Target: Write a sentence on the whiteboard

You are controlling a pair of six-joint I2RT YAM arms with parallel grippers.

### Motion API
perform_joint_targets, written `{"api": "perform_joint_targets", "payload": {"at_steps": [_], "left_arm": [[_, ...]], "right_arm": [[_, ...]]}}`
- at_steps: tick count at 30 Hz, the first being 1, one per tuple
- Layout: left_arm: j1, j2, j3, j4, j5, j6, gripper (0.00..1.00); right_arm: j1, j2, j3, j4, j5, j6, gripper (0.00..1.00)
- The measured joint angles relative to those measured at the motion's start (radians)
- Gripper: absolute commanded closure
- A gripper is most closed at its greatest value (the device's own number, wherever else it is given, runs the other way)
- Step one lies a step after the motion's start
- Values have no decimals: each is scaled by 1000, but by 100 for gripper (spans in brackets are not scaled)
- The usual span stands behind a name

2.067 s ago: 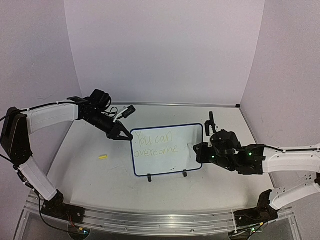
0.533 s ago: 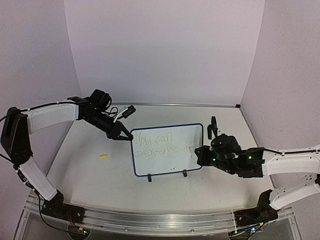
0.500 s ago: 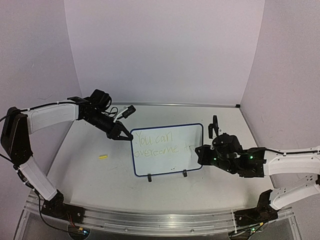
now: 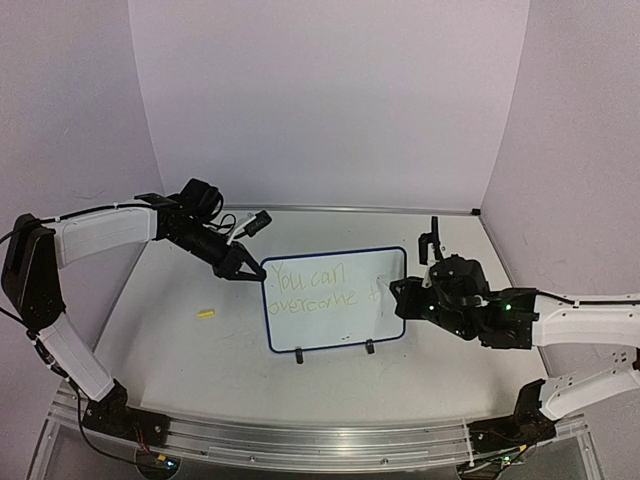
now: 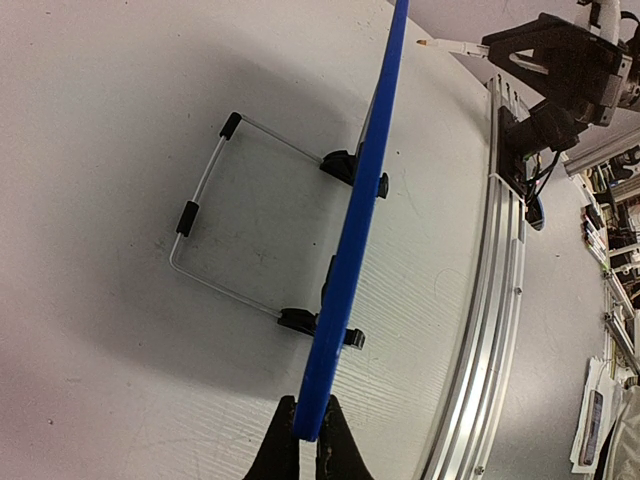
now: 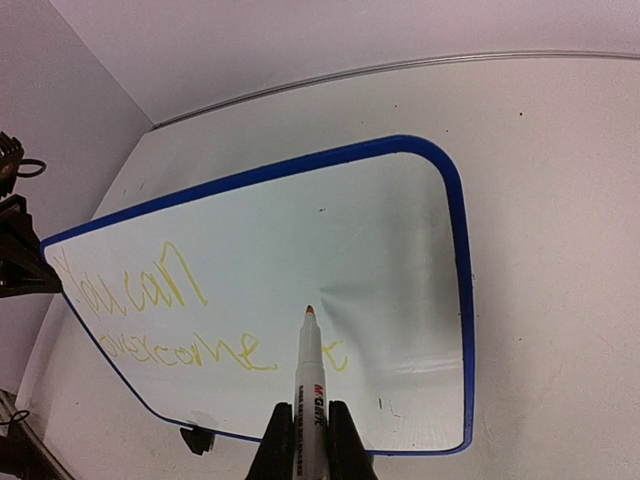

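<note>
Marker (image 6: 310,375) clenched in the right jaws, its tip poised at the whiteboard (image 6: 370,240) just above a fresh "t"; whether it touches, I cannot tell. The left jaws grip the board's upper corner, steadying it upright on the tabletop (image 4: 190,360). The sentence (image 6: 160,320) reads "You can overcome t", so the last word looks under way. The next move likely calls for setting the tip down after the "t" and forming the "h" with light pressure.

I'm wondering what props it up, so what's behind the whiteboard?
Behind the whiteboard, a bent wire stand with black caps rests on the table, joined at two black feet. From above, the board's face covers it, and the back surface itself cannot be seen.
</note>
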Motion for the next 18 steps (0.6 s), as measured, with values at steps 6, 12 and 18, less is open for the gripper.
{"api": "perform_joint_targets", "payload": {"at_steps": [6,12,18], "left_arm": [[0,0,0,0,0,0,100],[0,2,0,1,1,0,100],[0,2,0,1,2,-1,100]], "right_arm": [[-9,24,10,-1,3,-9,100],[-25,49,18,0,3,-15,100],[-27,55,18,-6,2,-8,100]]}}
